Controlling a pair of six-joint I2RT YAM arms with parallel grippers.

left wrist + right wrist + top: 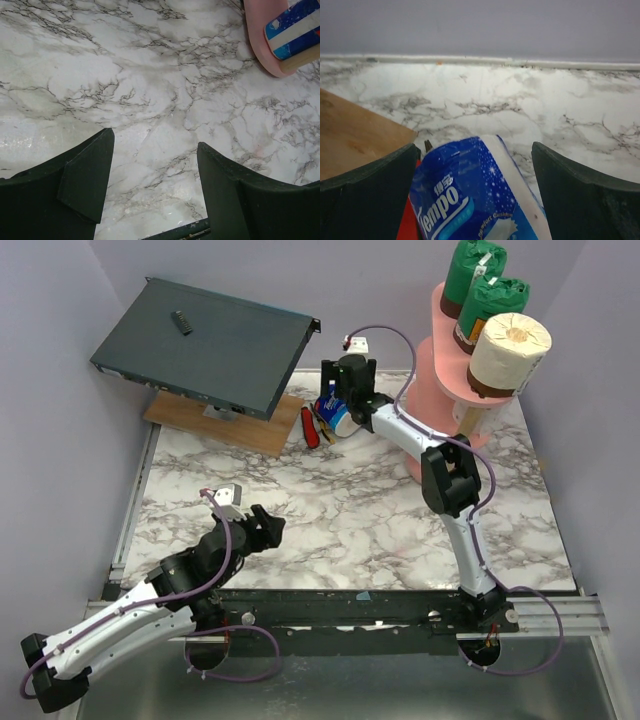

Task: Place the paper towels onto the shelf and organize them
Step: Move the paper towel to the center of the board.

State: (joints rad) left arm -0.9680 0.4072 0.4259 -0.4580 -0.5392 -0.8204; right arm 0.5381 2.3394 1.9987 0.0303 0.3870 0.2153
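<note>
A blue-and-white wrapped roll lies on the marble table next to red-handled pliers. My right gripper is open and straddles this roll: the left finger is against it and the right finger stands apart. The pink shelf stands at the back right. Two green-wrapped rolls and a white roll stand on its upper boards. My left gripper is open and empty low over the table. Another blue-and-white roll lies on the shelf's bottom board.
A dark grey flat metal box rests tilted on a wooden board at the back left; the board's corner shows in the right wrist view. Purple walls close the back and sides.
</note>
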